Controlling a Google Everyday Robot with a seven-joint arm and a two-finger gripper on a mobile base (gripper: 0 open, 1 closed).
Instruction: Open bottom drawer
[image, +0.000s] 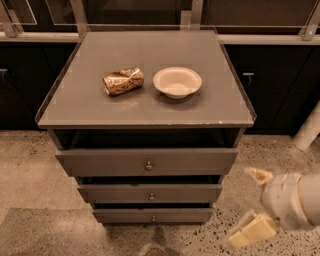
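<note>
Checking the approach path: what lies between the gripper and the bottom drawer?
In the camera view, nothing but bare speckled floor: the open gripper hangs low, right of the cabinet, apart from the bottom drawer.

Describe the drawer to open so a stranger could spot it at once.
Find the grey cabinet with a crushed can and white bowl on top; the open gripper hovers to its lower right. The bottom drawer is the lowest of three, with the narrowest front and smallest knob.
</note>
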